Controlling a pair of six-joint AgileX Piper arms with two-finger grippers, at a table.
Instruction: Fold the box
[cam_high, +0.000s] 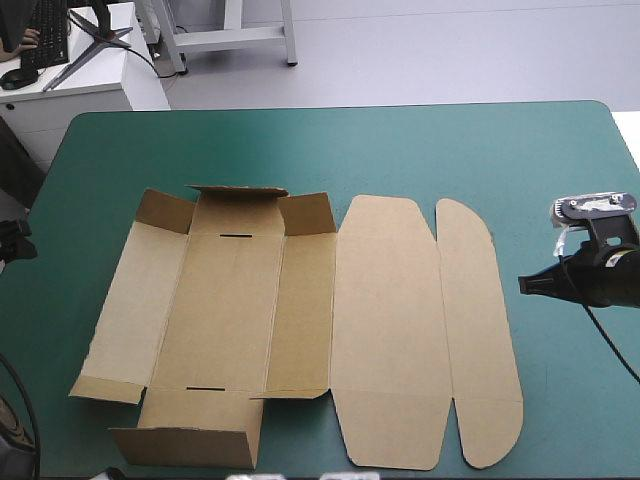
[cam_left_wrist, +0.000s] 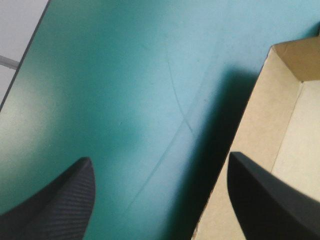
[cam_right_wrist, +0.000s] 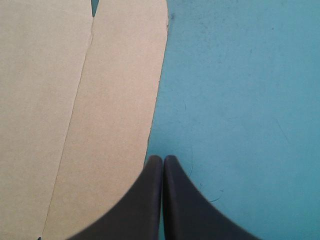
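Left gripper (cam_left_wrist: 160, 157), spread wide and empty, hovers left of the box. Right gripper (cam_right_wrist: 163, 159), pressed together on nothing, hovers at its right edge. The box lies mostly flat in the middle of the table (cam_high: 400, 150). The risk, I judge, is that a closed tip may shove the sheet sideways instead of lifting it.

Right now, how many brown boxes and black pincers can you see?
Brown: 1, the box, lying flat
Black: 2, the left pincer, open, and the right pincer, shut
Total: 3
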